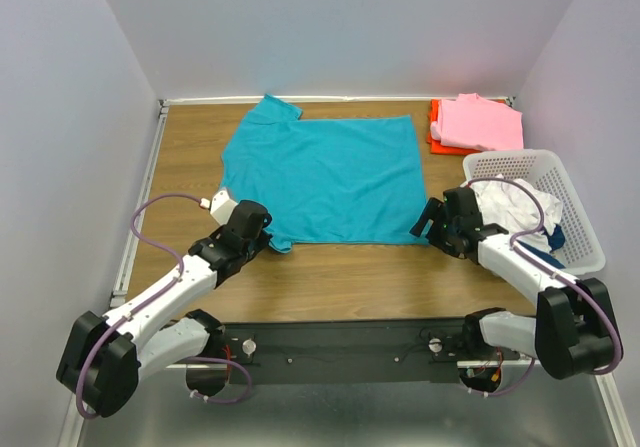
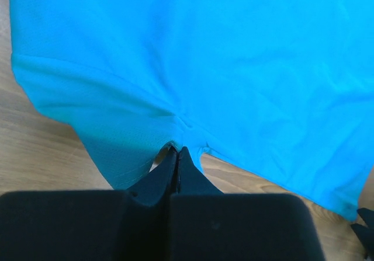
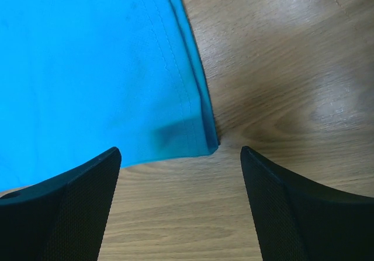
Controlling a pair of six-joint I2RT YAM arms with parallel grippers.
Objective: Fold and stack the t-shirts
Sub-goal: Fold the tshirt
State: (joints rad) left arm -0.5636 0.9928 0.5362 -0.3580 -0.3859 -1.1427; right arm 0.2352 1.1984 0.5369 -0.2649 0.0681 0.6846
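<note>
Pinching teal t-shirt [image 1: 325,177] edge in closed left gripper [image 2: 177,151]. Straddling its near corner with right gripper [image 3: 180,150], wide, empty. White basket [image 1: 578,205] just beside.

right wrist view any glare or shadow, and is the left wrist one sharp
Right wrist view: pale glare on the table at upper right, dark shadow beside the teal shirt. Left wrist view: cloth weave fairly sharp, the left end effector a dark blurred mass at the bottom.
</note>
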